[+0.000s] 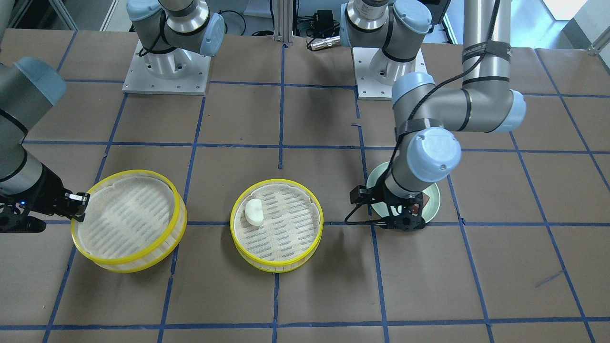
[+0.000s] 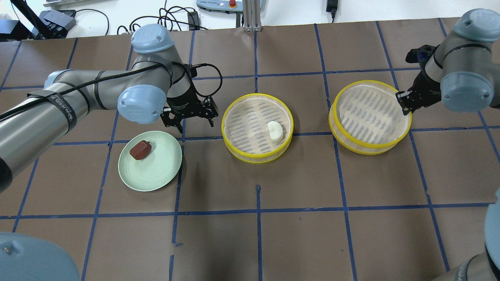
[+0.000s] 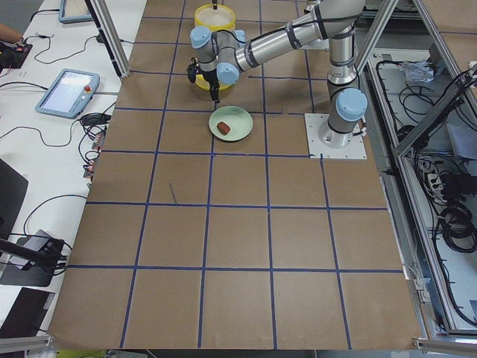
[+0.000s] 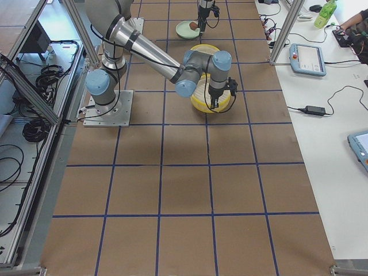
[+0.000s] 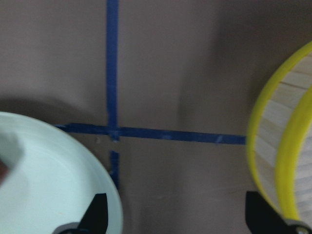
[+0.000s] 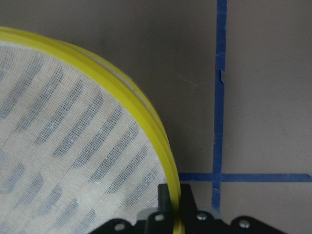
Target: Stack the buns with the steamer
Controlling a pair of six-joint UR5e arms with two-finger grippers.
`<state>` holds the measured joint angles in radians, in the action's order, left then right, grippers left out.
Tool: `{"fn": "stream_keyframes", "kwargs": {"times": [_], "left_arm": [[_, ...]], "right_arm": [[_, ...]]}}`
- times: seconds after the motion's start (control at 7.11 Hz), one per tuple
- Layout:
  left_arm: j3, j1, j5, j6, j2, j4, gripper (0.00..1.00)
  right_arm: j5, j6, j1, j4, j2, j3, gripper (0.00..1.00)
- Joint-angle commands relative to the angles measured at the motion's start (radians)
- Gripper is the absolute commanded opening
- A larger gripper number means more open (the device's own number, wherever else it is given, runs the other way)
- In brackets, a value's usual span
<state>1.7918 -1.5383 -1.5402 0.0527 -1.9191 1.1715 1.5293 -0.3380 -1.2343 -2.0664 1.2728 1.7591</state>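
Brown paper with a grid of blue tape covers your bench, and the task's things lie in a row across it. At the middle sits a yellow-rimmed steamer with the white bun on its mesh, near the rim on the robot's right side. The reddish-brown bun lies on the pale green plate, well apart from that steamer, so to my eye it has yet to be moved. Your left claw hangs over bare bench between plate and steamer, spread wide and holding nothing. In its wrist view one fingertip shows over the plate's edge and the other just beside the steamer's rim. It looks placed to go for the brown bun, though it is not over it. Your right claw is closed on the yellow rim of the empty steamer, one finger inside and one outside. That steamer seems tipped, the gripped side higher, which suits lifting it by its rim to set it on the other one.
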Motion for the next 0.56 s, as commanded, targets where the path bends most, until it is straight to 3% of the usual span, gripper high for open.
{"fn": "stream_keyframes", "kwargs": {"times": [0.0, 0.14, 0.42], "left_arm": [[0.043, 0.125, -0.091, 0.305, 0.009, -0.009, 0.97], [0.035, 0.125, -0.128, 0.331, -0.003, -0.01, 0.92], [0.066, 0.127, -0.13, 0.476, -0.027, -0.03, 0.93]], "right_arm": [[-0.034, 0.119, -0.087, 0.042, 0.01, -0.056, 0.07], [-0.02, 0.266, -0.181, 0.042, 0.011, -0.064, 0.07], [-0.021, 0.521, -0.331, 0.078, 0.01, -0.113, 0.08]]}}
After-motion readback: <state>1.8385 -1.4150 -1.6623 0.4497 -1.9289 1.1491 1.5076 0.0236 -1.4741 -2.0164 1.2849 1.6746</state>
